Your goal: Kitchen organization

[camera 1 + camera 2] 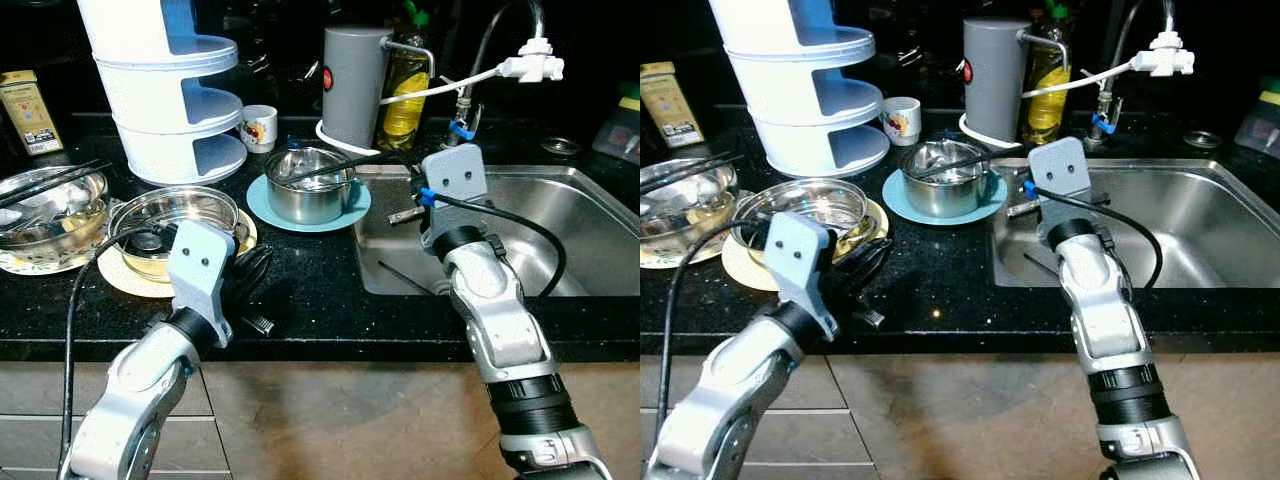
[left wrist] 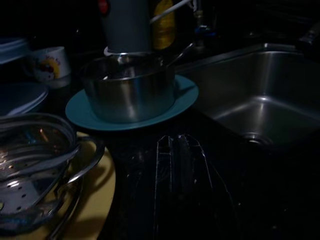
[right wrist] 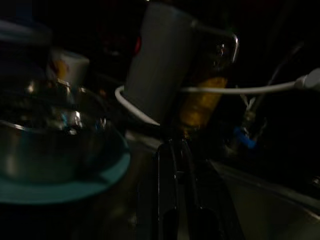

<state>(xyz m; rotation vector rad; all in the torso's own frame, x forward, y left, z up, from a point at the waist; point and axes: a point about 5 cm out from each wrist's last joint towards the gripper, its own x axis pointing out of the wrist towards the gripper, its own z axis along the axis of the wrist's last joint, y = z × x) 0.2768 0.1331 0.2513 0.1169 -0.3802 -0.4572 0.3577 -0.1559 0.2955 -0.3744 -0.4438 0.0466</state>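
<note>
A steel pot [image 1: 308, 185] with dark chopsticks leaning in it stands on a teal plate [image 1: 350, 212] beside the sink. A steel strainer bowl [image 1: 175, 215] sits on a yellow plate [image 1: 115, 275] to its left. My left gripper [image 1: 255, 270] rests low over the black counter just right of the yellow plate, fingers [image 2: 167, 160] together, nothing between them. My right gripper [image 3: 175, 147] hovers at the sink's left rim, its grey wrist block [image 1: 455, 175] above the basin. It is shut and points toward the grey canister [image 1: 355, 85].
A white tiered rack [image 1: 170, 90] and a mug [image 1: 259, 127] stand at the back. A steel bowl [image 1: 50, 205] with chopsticks sits far left. An oil bottle [image 1: 405, 95] and the faucet [image 1: 530, 65] stand behind the steel sink [image 1: 560, 220].
</note>
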